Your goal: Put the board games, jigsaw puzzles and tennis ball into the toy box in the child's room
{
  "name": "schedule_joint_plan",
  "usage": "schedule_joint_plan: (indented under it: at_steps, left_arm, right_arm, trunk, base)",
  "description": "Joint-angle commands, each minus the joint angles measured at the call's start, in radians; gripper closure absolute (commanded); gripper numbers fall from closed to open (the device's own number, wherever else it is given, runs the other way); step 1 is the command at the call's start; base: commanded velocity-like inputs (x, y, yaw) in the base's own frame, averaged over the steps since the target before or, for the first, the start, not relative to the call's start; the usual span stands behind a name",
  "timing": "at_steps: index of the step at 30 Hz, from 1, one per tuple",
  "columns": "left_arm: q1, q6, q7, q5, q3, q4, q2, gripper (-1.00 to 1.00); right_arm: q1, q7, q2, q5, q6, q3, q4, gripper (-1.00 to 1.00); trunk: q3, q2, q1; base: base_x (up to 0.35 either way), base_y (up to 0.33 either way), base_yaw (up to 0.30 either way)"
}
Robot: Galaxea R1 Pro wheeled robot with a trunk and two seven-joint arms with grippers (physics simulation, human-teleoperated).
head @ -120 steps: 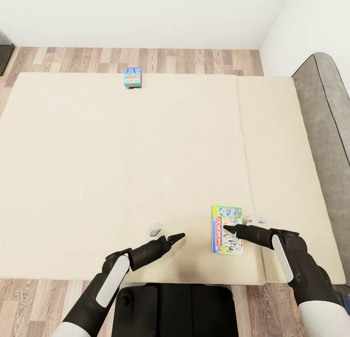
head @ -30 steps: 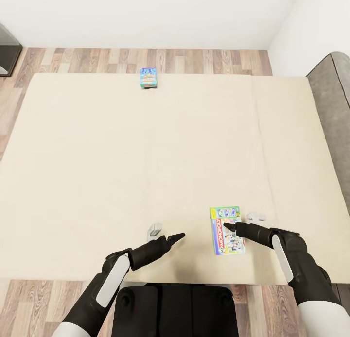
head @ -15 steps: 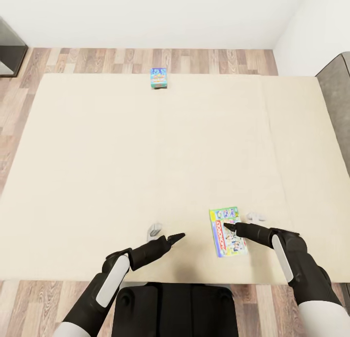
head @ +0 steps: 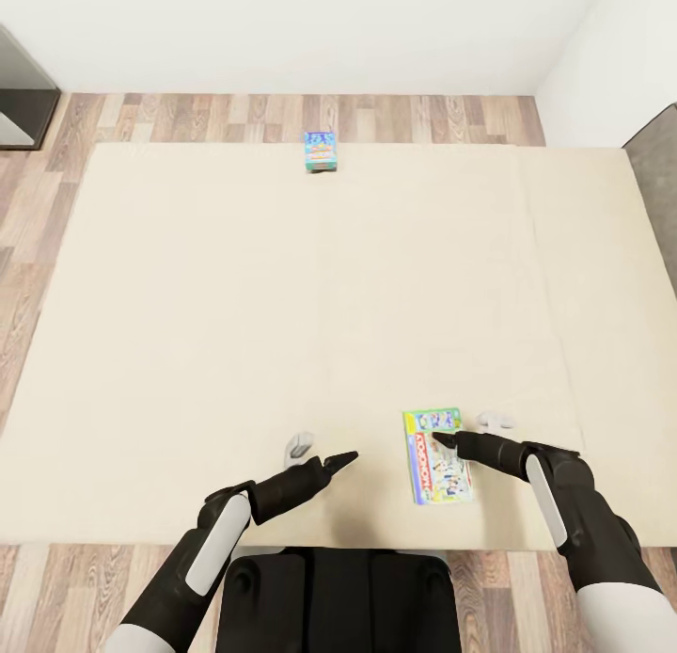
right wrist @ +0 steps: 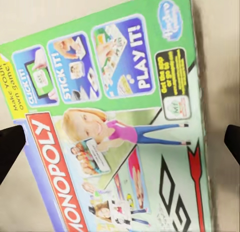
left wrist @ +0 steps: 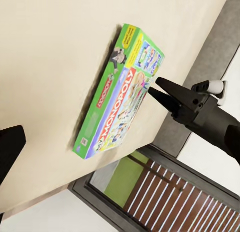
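A green-white-red Monopoly board game (head: 435,455) lies flat near the front edge of the cream bed (head: 188,305). My right gripper (head: 442,438) hovers over the box's far half. In the right wrist view the box (right wrist: 125,81) lies under that gripper (right wrist: 120,142), whose fingers stand wide apart, open. My left gripper (head: 343,460) is open over bare mattress, a short way left of the box. The left wrist view shows the box (left wrist: 120,101) and the right gripper (left wrist: 155,87) at its far end. A smaller blue board game (head: 320,151) lies at the bed's far edge.
A wood floor (head: 188,117) runs beyond the bed up to a white wall. The grey headboard (head: 663,164) shows at the right edge. Dark furniture (head: 19,107) stands at the far left. Wide bare mattress lies between the two boxes.
The whole picture has slid right, so the camera has moved: the headboard is nearly out of frame and the dark furniture has come in. Both arms hold the same pose.
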Motion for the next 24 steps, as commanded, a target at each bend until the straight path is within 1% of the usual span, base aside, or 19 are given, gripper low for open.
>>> schedule_joint_plan:
  at_steps: [1,24]
  left_arm:
    - [0.000,0.007,0.000,0.005,0.001,0.000,0.000,-1.00]
    - [0.000,0.007,0.000,0.005,0.001,0.000,0.000,-1.00]
  right_arm:
    - [0.000,-0.001,0.000,-0.008,0.008,-0.001,0.000,-1.00]
    - [0.000,0.008,-0.001,-0.011,0.011,-0.002,-0.001,-1.00]
  trunk:
    - [-0.001,-0.001,0.000]
    - [-0.001,-0.001,0.000]
  base:
    - [0.000,0.032,0.000]
    - [0.000,0.008,0.000]
